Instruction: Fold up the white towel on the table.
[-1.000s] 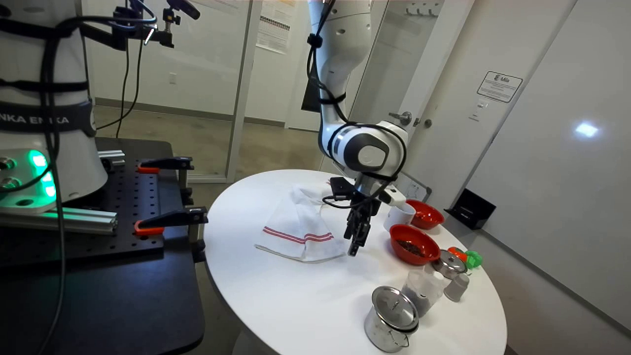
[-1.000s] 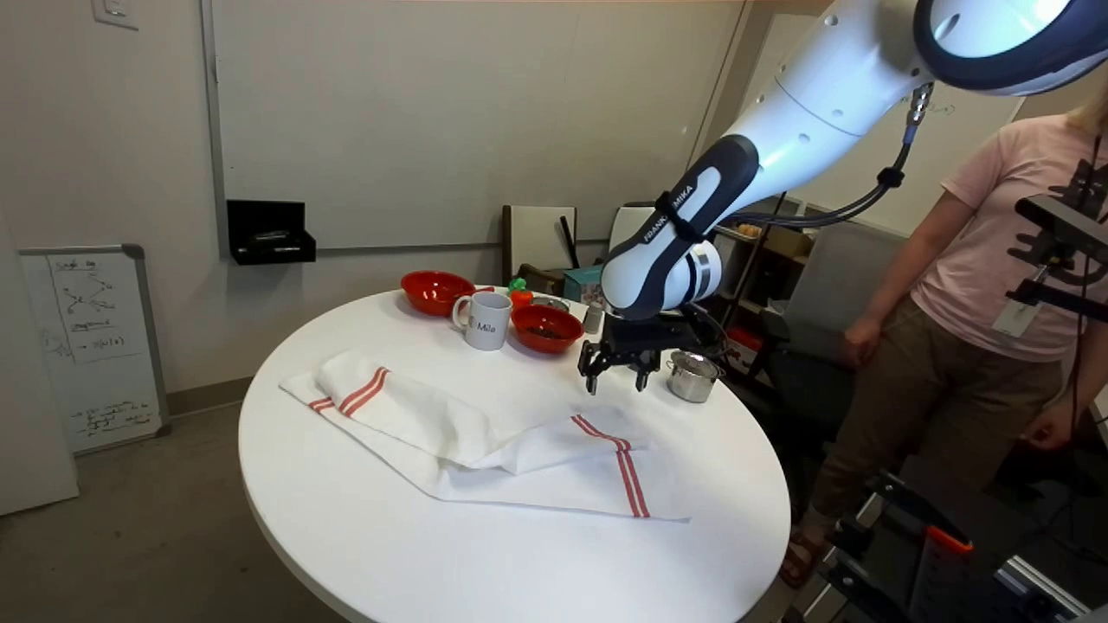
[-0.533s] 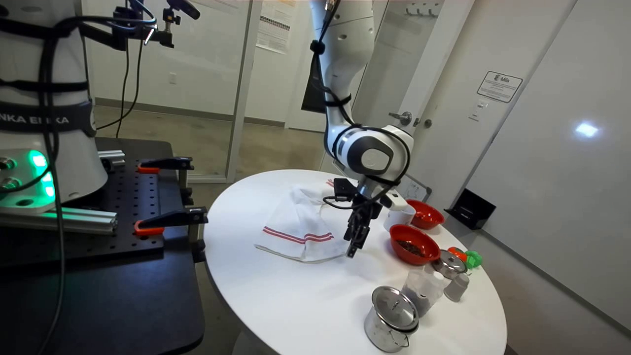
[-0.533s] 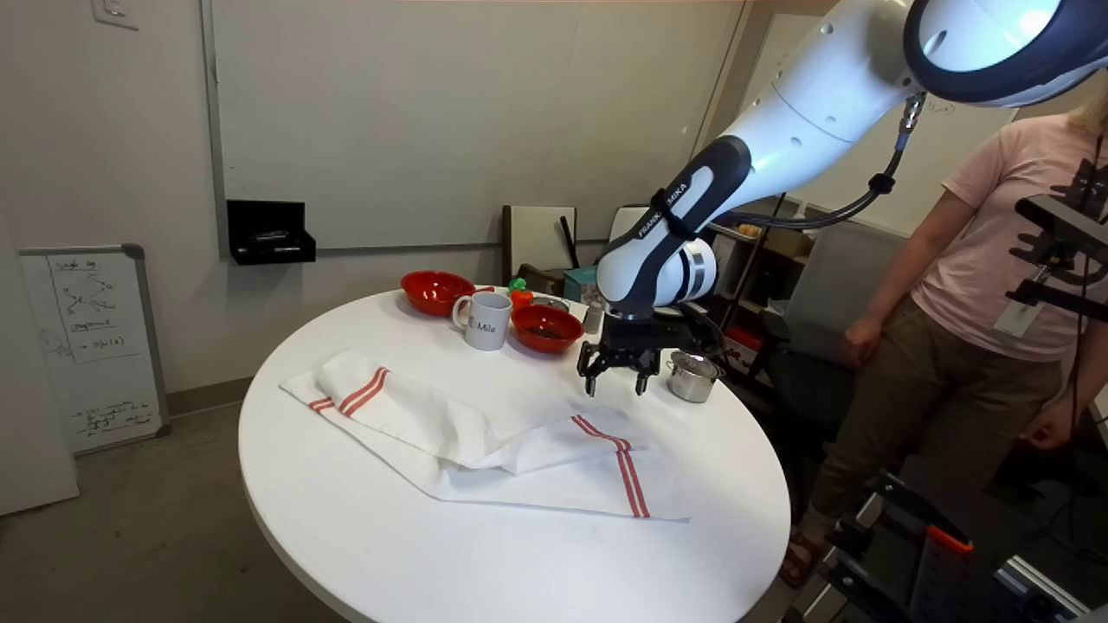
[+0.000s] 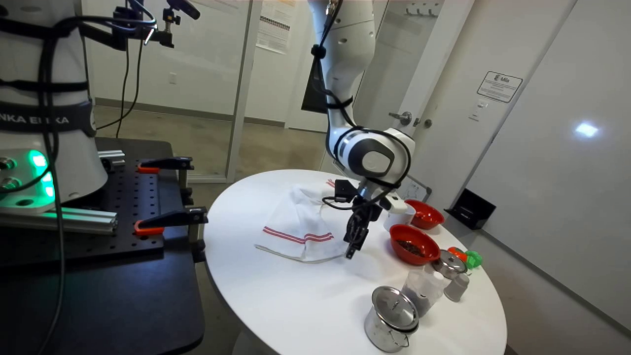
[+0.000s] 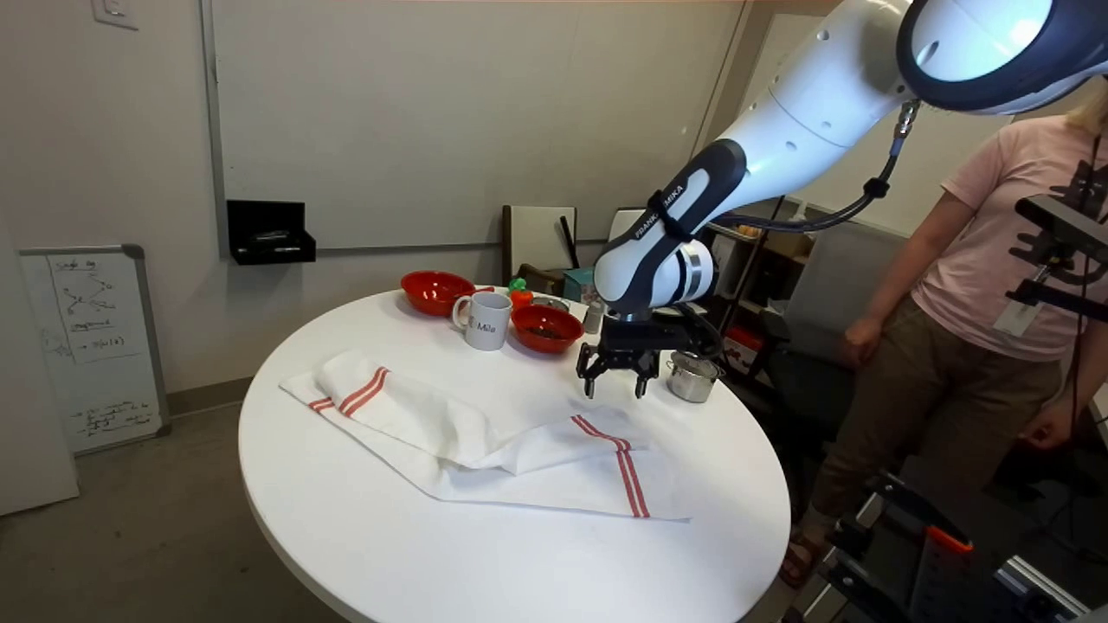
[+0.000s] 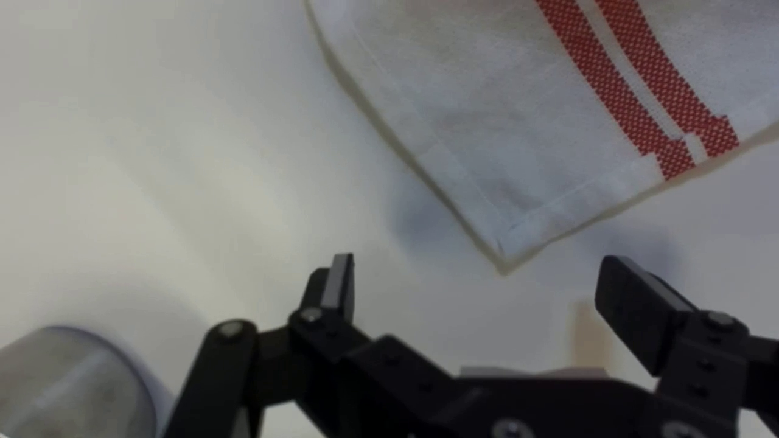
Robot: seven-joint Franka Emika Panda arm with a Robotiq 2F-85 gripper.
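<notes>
The white towel (image 6: 407, 411) lies loosely doubled over on the round white table (image 6: 485, 562), with red double stripes near both ends and a rumpled fold across its middle. In an exterior view the near striped end of the towel (image 5: 300, 222) is partly beside my gripper (image 5: 349, 255). A corner of the towel (image 7: 511, 121) points toward my gripper (image 7: 478, 263) in the wrist view, lying ahead of the gap. The fingers (image 7: 639, 310) stand wide apart with nothing between them. My gripper (image 6: 615, 391) hovers just above the table, beyond the towel's far edge.
Near the gripper are a red bowl (image 6: 547, 329) with dark contents, a mug (image 6: 486, 322) and a lidded metal pot (image 5: 392, 320). Farther off stand another red bowl (image 6: 437, 292) and a clear container (image 5: 423, 291). A person (image 6: 995, 277) stands beside the table.
My gripper has sunk slightly toward the table, its jaws staying apart. The towel has not moved.
</notes>
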